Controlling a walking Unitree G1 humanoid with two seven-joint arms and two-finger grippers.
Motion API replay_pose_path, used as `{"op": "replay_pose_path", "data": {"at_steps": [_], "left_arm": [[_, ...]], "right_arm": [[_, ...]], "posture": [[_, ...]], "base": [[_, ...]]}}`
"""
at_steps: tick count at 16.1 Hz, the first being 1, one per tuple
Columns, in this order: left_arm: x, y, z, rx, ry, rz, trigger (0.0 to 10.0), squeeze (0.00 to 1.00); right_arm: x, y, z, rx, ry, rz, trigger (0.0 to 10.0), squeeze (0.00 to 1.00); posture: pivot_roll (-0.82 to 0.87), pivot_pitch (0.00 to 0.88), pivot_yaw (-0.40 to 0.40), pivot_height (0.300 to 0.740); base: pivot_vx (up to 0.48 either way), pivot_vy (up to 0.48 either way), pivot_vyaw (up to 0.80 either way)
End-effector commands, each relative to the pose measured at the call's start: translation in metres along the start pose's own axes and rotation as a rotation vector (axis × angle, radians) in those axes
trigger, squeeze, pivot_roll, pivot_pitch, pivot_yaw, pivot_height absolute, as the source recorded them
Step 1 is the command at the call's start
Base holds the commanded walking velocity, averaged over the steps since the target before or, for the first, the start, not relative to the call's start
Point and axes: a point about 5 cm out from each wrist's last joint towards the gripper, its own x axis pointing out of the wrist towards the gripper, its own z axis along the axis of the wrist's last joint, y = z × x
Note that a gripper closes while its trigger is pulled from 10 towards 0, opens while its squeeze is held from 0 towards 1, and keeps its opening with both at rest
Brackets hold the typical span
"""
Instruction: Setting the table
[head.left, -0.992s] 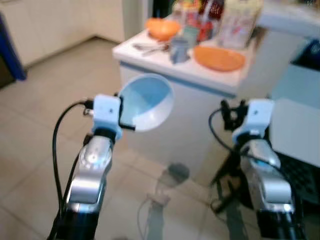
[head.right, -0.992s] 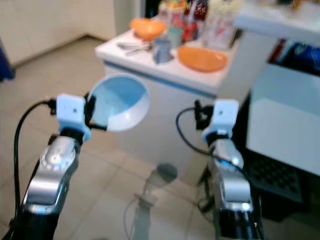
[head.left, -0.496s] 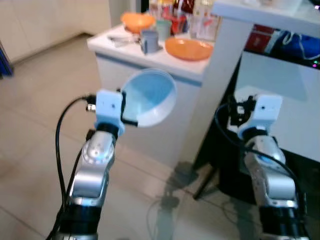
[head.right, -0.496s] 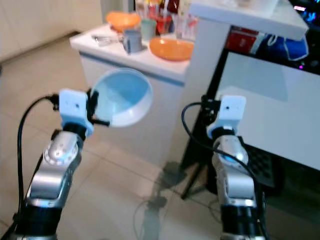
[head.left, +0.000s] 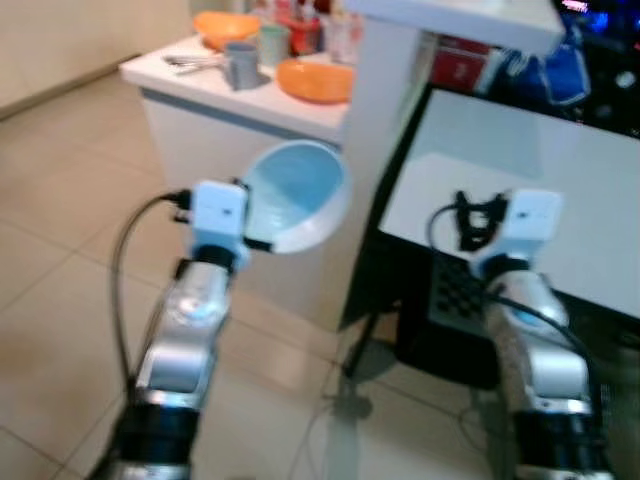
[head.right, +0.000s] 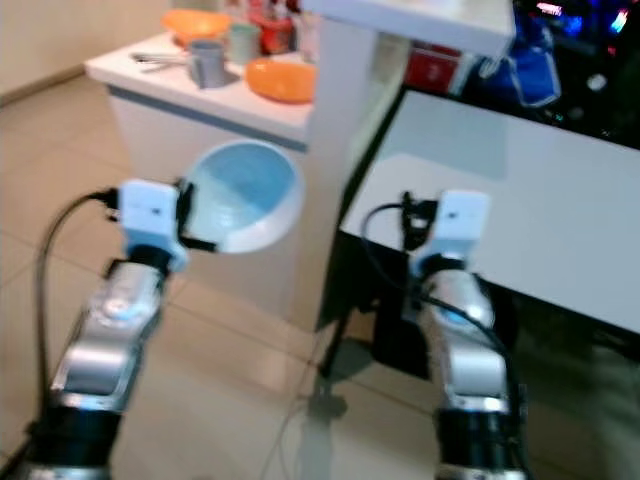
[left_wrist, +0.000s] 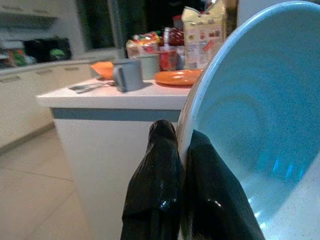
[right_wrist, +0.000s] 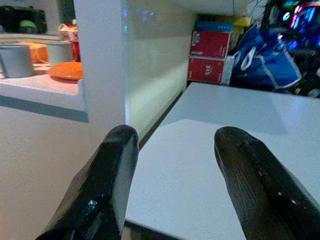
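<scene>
The left tool (left_wrist: 182, 165) pinches the rim of a pale blue round ceramic bowl (head.left: 295, 195), held tilted in the air. Beyond it stands a white tabletop (head.left: 215, 85) carrying an orange plate (head.left: 313, 80) and a grey mug (head.left: 239, 66). The right tool (right_wrist: 177, 170), fingers spread, hovers before a white table surface (right_wrist: 225, 150).

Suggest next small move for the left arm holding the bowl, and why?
Probably carry it right and forward over the white table. The left gripper pinches the rim of the light blue bowl in mid-air, beside the white counter, not yet above the table; the right gripper is open.
</scene>
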Motion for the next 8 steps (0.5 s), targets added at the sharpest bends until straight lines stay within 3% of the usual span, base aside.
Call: {"op": "replay_pose_path", "data": {"at_steps": [1, 8], "left_arm": [[0.0027, -0.0055, 0.0124, -0.005, -0.056, -0.018, 10.0, 0.0], [0.0086, -0.0086, 0.0132, -0.002, -0.064, -0.029, 10.0, 0.0]], "right_arm": [[0.0023, -0.0065, -0.0001, 0.003, 0.008, -0.031, 10.0, 0.0], [0.004, -0.0137, 0.0011, 0.009, 0.007, -0.069, 10.0, 0.0]], "posture": [[0.06, 0.0, -0.049, 0.74], [0.05, 0.0, -0.042, 0.74]], "base": [[0.0, -0.337, 0.0], [0.0, -0.342, 0.0]]}}
